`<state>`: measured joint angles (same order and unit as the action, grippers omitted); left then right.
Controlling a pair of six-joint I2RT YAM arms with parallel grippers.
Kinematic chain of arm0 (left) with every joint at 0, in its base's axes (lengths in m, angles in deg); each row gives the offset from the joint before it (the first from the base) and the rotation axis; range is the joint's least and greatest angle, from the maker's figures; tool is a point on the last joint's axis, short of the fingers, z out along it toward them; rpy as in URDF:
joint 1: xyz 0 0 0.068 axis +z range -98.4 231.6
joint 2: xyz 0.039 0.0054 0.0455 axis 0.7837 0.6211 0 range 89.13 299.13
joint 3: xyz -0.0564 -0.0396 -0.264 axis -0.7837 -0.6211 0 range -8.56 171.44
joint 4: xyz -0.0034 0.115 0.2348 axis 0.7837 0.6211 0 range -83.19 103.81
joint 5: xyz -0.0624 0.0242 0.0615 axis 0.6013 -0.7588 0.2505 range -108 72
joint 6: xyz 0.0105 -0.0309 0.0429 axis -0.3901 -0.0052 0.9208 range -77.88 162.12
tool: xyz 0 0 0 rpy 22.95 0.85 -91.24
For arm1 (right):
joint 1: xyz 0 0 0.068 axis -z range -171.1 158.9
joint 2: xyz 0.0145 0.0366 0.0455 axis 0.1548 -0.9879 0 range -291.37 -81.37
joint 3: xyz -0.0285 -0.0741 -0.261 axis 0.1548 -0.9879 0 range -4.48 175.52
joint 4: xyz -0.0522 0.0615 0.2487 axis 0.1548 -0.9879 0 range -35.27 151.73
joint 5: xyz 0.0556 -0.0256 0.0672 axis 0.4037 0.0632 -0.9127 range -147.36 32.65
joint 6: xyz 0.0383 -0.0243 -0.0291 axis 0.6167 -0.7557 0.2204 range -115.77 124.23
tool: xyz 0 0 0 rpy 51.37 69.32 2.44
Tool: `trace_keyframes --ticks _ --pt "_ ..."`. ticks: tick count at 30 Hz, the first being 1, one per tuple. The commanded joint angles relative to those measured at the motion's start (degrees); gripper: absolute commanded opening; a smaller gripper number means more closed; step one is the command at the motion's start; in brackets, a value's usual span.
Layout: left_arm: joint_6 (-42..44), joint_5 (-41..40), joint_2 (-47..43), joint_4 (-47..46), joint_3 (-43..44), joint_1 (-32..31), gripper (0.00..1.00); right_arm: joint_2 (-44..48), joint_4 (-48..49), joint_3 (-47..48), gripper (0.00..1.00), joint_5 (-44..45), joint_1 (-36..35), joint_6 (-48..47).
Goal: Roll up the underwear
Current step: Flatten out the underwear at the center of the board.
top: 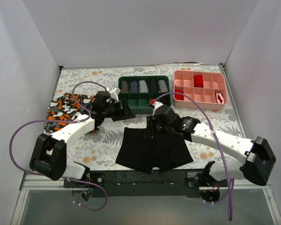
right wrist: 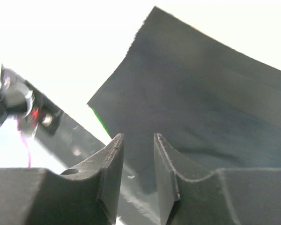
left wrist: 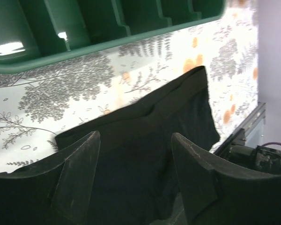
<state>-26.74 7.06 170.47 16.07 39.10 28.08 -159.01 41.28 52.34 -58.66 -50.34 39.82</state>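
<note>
Below the left gripper (left wrist: 136,140), jaws wide and empty: the underwear (top: 154,152), spread flat. Green tray (left wrist: 107,44) sits just beyond the fingertips. Right gripper (right wrist: 137,164): narrow gap, nothing pinched, the same black fabric directly ahead of it.

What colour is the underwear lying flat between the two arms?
The underwear is plain black; the top external view shows it best.

Right gripper (right wrist: 138,139), jaws narrowly apart, black underwear (right wrist: 201,93) just beyond
</note>
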Motion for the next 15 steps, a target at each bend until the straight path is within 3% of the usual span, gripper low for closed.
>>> trace_keyframes --ticks 1,7,15 --pt "-1.71 2.35 -4.61 2.08 -2.21 -0.11 0.60 7.05 -6.36 -10.48 0.36 3.06 9.65 -0.52" --pt "-4.17 5.70 -4.96 -0.11 -10.47 -0.47 0.47 9.89 -4.25 -16.65 0.28 2.00 18.19 -4.56" --pt "-6.11 5.44 -4.70 -3.28 -14.70 -0.82 0.42 4.00 0.05 -15.69 0.25 -1.33 24.70 -7.29"
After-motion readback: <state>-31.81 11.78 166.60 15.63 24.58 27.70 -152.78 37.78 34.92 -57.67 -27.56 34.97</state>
